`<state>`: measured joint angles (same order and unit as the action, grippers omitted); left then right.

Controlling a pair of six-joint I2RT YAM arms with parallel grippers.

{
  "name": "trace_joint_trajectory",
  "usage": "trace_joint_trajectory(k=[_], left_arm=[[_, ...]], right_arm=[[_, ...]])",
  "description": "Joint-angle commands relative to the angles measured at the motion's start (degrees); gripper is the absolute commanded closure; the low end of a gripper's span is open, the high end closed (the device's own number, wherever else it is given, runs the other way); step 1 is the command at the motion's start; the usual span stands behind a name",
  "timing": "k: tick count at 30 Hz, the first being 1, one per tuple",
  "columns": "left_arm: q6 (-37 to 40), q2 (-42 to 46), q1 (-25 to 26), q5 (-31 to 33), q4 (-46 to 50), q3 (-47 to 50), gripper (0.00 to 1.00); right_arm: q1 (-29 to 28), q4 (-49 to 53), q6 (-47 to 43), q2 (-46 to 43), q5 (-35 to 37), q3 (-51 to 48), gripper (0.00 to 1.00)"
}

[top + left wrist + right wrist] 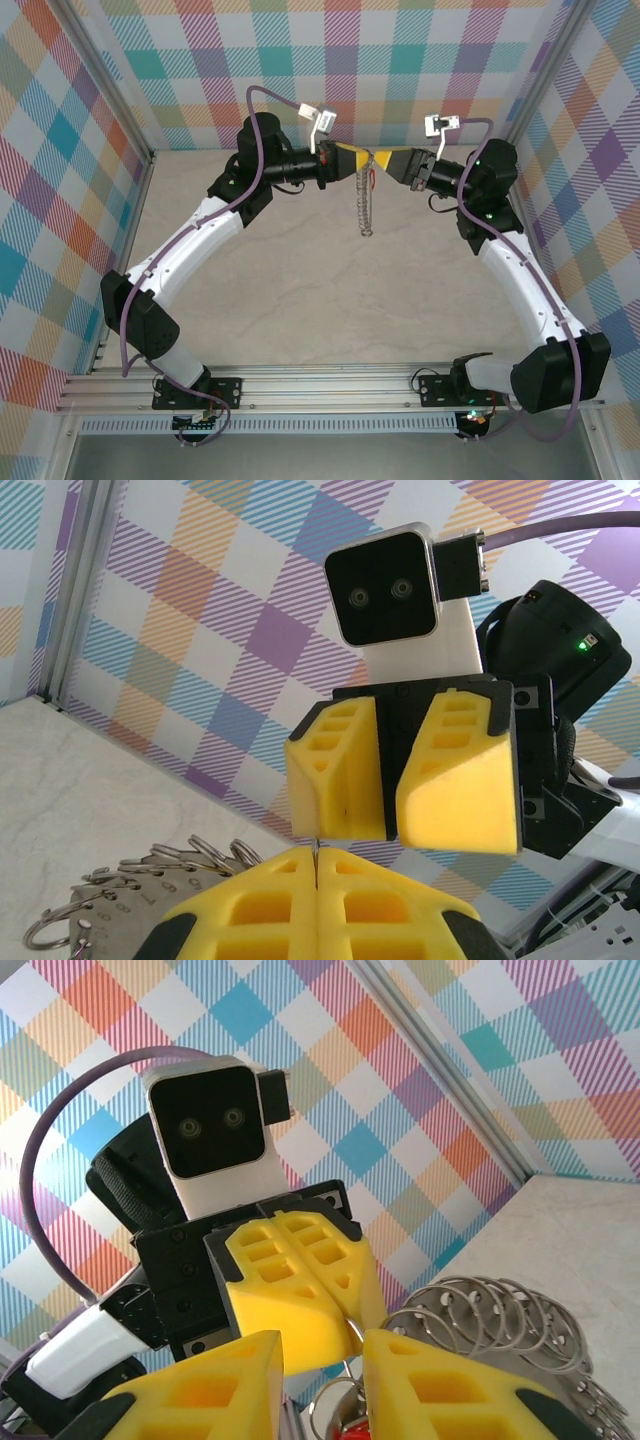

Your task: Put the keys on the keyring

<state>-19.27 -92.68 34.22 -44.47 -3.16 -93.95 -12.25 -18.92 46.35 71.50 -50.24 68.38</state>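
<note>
1. Keyring: a large silvery metal keyring (365, 205) with a beaded, chain-like rim crowded with small wire loops. It hangs edge-on over the pale table (300, 290), toward its 12 o'clock side.
2. The left tool (315, 868) is at the keyring's 12 o'clock, its yellow pads pressed together on a thin sliver of rim.
3. The right tool (322, 1348) is at 1 o'clock, its jaws apart.
4. The tiny key's red plastic tag (362, 178) sits at the ring's 12 o'clock; its blade is too small to make out.

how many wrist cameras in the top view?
2: left camera left of centre near the back wall, right camera right of centre. None seems hidden.
</note>
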Motion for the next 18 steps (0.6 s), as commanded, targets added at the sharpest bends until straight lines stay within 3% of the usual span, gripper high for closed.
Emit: trace_joint_trajectory(k=[1,18], left_arm=[[0.84,3.37,0.61,-1.02,-2.12,-1.72,1.0],[0.83,3.47,0.67,-1.09,-2.3,-1.85,1.0]], right_arm=[[0.88,0.24,-1.79,-1.94,1.01,0.8,0.72],[-1.49,-5.56,2.44,1.88,-0.75,0.35,0.71]])
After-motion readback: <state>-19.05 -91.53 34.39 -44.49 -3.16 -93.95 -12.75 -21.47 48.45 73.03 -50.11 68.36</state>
